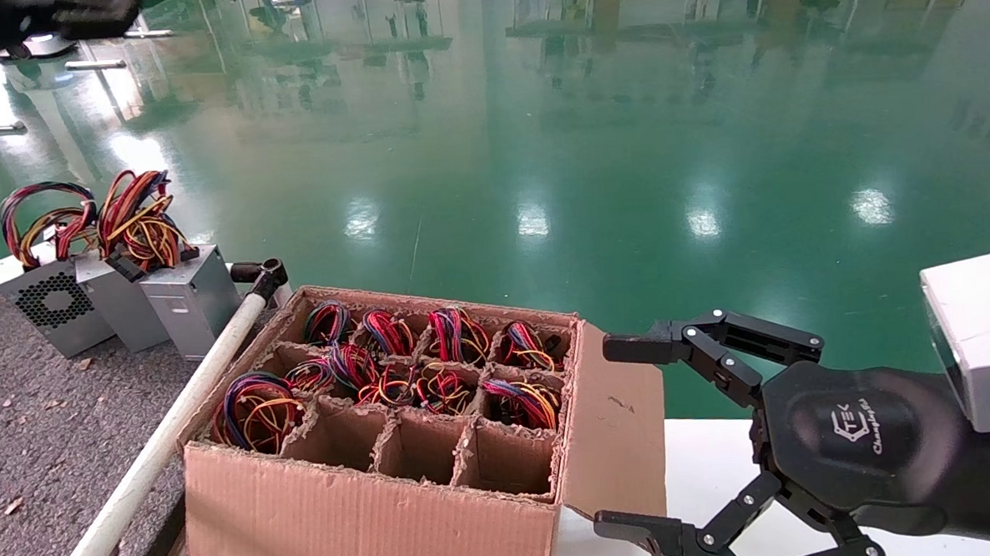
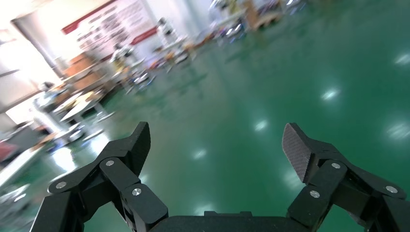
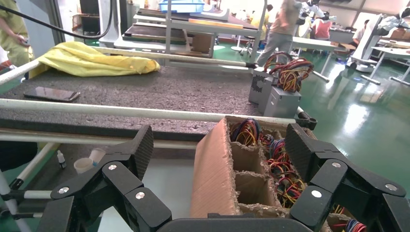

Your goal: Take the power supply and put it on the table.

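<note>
The power supply (image 1: 51, 301), a grey box with a honeycomb grille and a red, yellow and black wire bundle, stands at the far left on the carpeted table (image 1: 33, 415). It also shows far off in the right wrist view, power supply (image 3: 257, 86) on table (image 3: 159, 89). My right gripper (image 1: 615, 436) hovers open at the lower right, just right of the cardboard box (image 1: 363, 501), nothing between its fingers. In its own view the right gripper (image 3: 217, 140) faces the box's side (image 3: 212, 174). My left gripper (image 2: 215, 140) is raised at the top left (image 1: 99, 15), open and empty over green floor.
Two more grey boxes (image 1: 191, 301) stand beside the power supply. The box's cells hold wire bundles (image 1: 433, 381); three near cells are bare. A white tube (image 1: 183, 400) edges the table. A yellow cloth (image 3: 92, 60) and phone (image 3: 51, 94) lie on the carpet. The box stands on a white surface (image 1: 703, 461).
</note>
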Motion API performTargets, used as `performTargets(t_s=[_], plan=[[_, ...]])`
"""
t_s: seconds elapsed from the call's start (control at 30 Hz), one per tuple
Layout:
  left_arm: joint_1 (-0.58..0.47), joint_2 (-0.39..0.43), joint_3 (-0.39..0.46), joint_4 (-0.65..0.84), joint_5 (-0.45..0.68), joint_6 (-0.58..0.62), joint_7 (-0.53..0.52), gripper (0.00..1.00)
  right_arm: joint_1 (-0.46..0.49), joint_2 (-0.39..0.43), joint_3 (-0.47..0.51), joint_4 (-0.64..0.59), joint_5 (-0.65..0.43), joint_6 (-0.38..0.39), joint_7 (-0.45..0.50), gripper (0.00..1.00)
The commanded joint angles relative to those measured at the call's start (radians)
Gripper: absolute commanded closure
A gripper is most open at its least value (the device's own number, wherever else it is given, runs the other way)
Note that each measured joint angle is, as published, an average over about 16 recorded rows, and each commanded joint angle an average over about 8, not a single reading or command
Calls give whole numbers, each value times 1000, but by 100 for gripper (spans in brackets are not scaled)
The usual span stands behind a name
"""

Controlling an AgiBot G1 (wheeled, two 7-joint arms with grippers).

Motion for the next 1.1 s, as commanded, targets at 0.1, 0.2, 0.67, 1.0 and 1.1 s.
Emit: performTargets(t_s=[0.1,0.2,0.67,1.0,1.1], plan=[[-19,24,-9,-45,-18,60,-30,0,0,0,0,0,0,0,0,0],[-18,25,-14,-104,-27,89,-53,0,0,0,0,0,0,0,0,0],[73,-21,-14,-305,-74,165,-123,0,0,0,0,0,0,0,0,0],[231,-99,-38,-462,-202,292,-161,0,0,0,0,0,0,0,0,0],[278,-123,-45,-509,-240,330,-172,0,0,0,0,0,0,0,0,0]])
